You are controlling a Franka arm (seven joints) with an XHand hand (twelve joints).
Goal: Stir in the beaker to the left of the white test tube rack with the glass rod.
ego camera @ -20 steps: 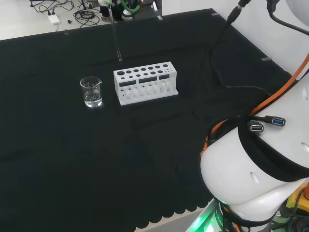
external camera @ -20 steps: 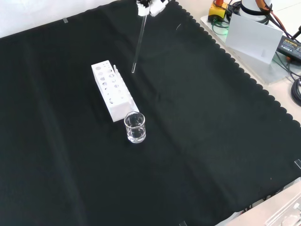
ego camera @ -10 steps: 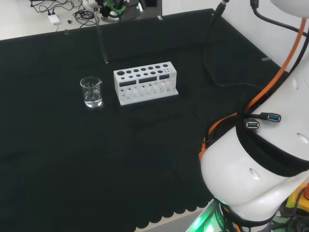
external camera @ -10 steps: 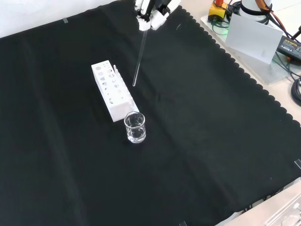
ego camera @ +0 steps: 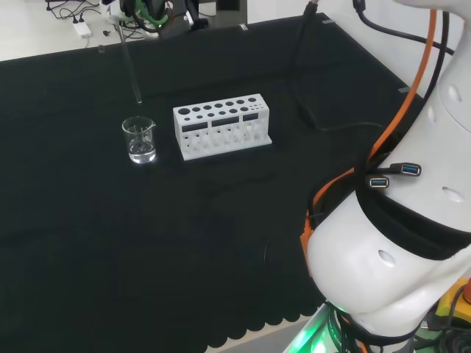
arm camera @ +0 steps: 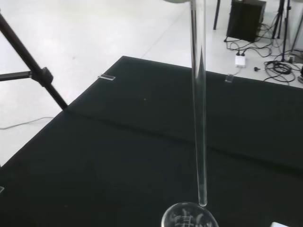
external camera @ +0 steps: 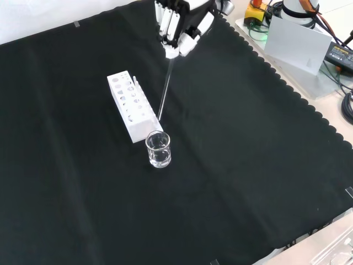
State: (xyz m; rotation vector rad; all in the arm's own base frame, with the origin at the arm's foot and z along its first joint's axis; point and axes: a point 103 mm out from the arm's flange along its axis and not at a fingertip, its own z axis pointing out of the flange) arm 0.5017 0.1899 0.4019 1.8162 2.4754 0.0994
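Observation:
A small clear beaker (ego camera: 139, 140) with a little liquid stands on the black cloth, left of the white test tube rack (ego camera: 221, 125) in the head view. In the front view the beaker (external camera: 158, 149) stands just in front of the rack (external camera: 131, 106). The hand (external camera: 180, 25) hangs at the top of the front view, shut on a glass rod (external camera: 165, 88) that points down. The rod's lower tip sits a little above and behind the beaker's rim. In the wrist view the rod (arm camera: 199, 109) ends just over the beaker's rim (arm camera: 189, 218).
Cables, a power strip and gear lie on the floor beyond the cloth's far edge (ego camera: 81, 29). The arm's white links (ego camera: 397, 243) stand at the right of the head view. Boxes and cables (external camera: 309, 38) sit past the cloth's scalloped edge in the front view.
The hand with the rod has moved left in the head view, nearer and lower in the front view, from beside the rack to just above the beaker.

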